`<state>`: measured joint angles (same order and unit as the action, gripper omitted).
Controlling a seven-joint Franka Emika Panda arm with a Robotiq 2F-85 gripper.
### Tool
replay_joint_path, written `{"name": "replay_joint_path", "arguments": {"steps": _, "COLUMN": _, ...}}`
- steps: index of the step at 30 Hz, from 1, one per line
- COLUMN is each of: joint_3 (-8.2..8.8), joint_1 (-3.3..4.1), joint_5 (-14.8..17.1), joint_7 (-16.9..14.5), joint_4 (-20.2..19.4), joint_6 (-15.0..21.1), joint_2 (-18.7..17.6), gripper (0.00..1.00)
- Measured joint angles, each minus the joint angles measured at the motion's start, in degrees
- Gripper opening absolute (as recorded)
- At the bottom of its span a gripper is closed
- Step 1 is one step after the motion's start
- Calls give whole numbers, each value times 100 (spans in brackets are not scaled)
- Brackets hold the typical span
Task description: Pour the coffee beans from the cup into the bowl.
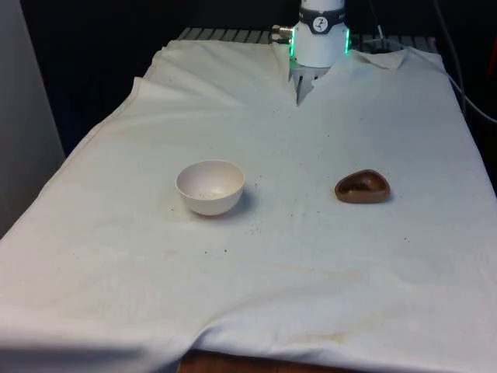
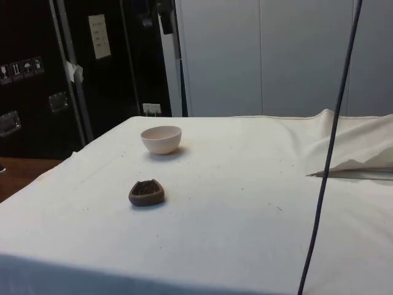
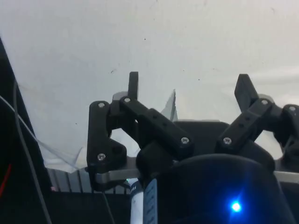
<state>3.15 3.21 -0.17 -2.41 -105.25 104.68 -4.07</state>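
Two vessels sit well apart on the white-clothed tabletop point(image 1: 326, 264): a pale, round, empty-looking bowl point(image 1: 210, 186) toward the front view's left, and a low, brown, wide-mouthed cup point(image 1: 362, 187) holding dark coffee beans point(image 2: 146, 190) toward the front view's right. In the wrist view the black two-finger gripper point(image 3: 189, 86) hangs high over bare cloth, its fingers point(image 3: 133, 85) spread wide and holding nothing.

The cup is likely the trouble. It is shallow and squat, so fingers closing on its rim could skid it across the cloth or tip it, spilling beans before the lift. Its broad mouth would probably shed beans in a wide sheet, and the bowl is a modest target; a tilt begun off-centre would scatter them. The cloth also wrinkles, so a dragged cup may snag. Dark specks point(image 1: 256, 227) already dot the cloth near the bowl.
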Motion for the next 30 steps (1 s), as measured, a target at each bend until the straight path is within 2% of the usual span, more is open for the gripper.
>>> {"name": "replay_joint_path", "arguments": {"steps": 5, "joint_3": -195, "joint_1": 6, "joint_5": -103, "joint_7": 206, "joint_4": -109, "joint_6": 46, "joint_2": 0, "gripper": 100}}
{"name": "replay_joint_path", "arguments": {"steps": 7, "joint_3": -286, "joint_1": 6, "joint_5": -189, "joint_7": 315, "joint_4": -258, "joint_6": 178, "joint_2": 34, "gripper": 100}}
{"name": "replay_joint_path", "arguments": {"steps": 16, "joint_3": -498, "joint_1": 6, "joint_5": -350, "joint_7": 567, "joint_4": -619, "joint_6": 487, "joint_2": 143, "gripper": 100}}
{"name": "replay_joint_path", "arguments": {"steps": 27, "joint_3": -894, "joint_1": 6, "joint_5": -487, "joint_7": 940, "joint_4": -1215, "joint_6": 1054, "joint_2": 183, "gripper": 100}}
{"name": "replay_joint_path", "arguments": {"steps": 30, "joint_3": -1049, "joint_1": 6, "joint_5": -521, "joint_7": 1083, "joint_4": -1364, "joint_6": 1266, "joint_2": 126, "gripper": 100}}
